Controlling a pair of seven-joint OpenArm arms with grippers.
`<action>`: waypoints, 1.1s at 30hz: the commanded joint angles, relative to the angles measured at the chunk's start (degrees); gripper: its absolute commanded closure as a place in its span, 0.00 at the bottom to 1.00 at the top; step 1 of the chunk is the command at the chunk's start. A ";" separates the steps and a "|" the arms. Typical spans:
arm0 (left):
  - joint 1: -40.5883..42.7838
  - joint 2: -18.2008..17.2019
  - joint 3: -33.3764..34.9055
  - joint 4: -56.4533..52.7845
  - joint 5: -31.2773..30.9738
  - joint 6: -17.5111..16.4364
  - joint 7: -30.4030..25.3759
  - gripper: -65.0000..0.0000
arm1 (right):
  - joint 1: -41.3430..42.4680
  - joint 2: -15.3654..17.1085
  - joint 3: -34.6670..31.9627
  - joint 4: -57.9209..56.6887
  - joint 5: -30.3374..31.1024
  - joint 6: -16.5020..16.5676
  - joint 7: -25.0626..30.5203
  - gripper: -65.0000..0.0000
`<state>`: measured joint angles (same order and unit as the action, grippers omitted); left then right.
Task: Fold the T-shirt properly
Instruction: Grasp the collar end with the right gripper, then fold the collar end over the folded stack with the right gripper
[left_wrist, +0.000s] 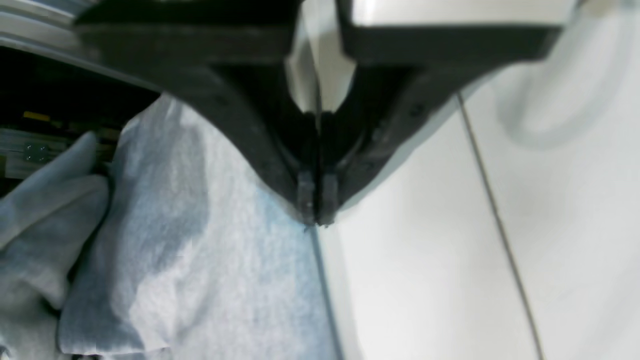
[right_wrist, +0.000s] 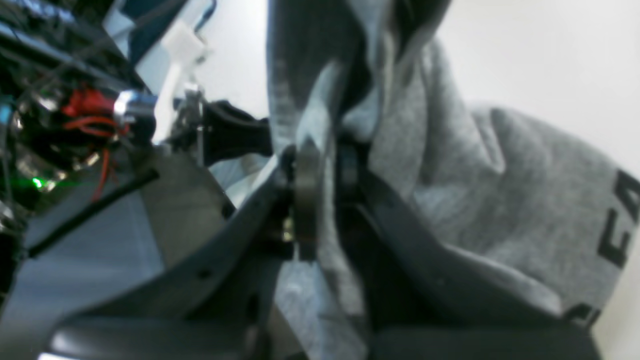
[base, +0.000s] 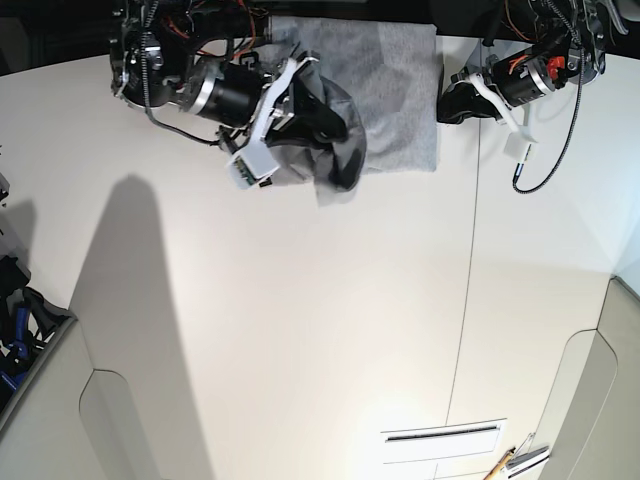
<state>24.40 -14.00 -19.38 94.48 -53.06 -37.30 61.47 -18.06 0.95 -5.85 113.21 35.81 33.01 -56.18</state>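
The T-shirt (base: 395, 90) lies at the top centre of the base view, at the far edge of the white table (base: 300, 330), and the fold looks only partly made. Its right-hand portion rests flat as a tidy rectangular panel, while its left-hand portion is bunched and lifted off the table, hanging in dark folds from the right gripper (base: 335, 130) at upper left of that view. In the right wrist view this gripper's jaws are pinched together on a thick wad of grey cloth, with black block lettering showing at the right edge of the frame. The left gripper (left_wrist: 316, 207), at upper right of the base view, has its jaws pressed together at the shirt's straight right-hand edge; the left wrist view shows the tips right at that edge, but I cannot tell whether they pinch cloth or merely touch it. Judging from this, one side seems laid, and what is left is to carry the lifted side over, set it down flat, smooth the crumpled part and finish any further fold.
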 joint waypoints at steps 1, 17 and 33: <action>0.37 -0.39 -0.09 0.17 1.42 0.68 1.77 1.00 | 0.42 -0.15 -1.57 1.01 -0.24 0.17 2.51 1.00; 0.39 -0.28 -0.09 0.17 1.44 0.68 1.81 1.00 | 3.41 -0.17 -14.82 1.01 -16.31 -10.80 9.73 1.00; 0.39 -0.28 -0.09 0.17 1.44 0.68 1.99 1.00 | 5.33 -0.17 -19.04 1.01 -8.13 -7.85 9.22 0.51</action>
<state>24.43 -13.96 -19.38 94.43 -53.25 -37.30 61.78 -13.17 1.10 -24.69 113.21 26.68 24.60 -48.25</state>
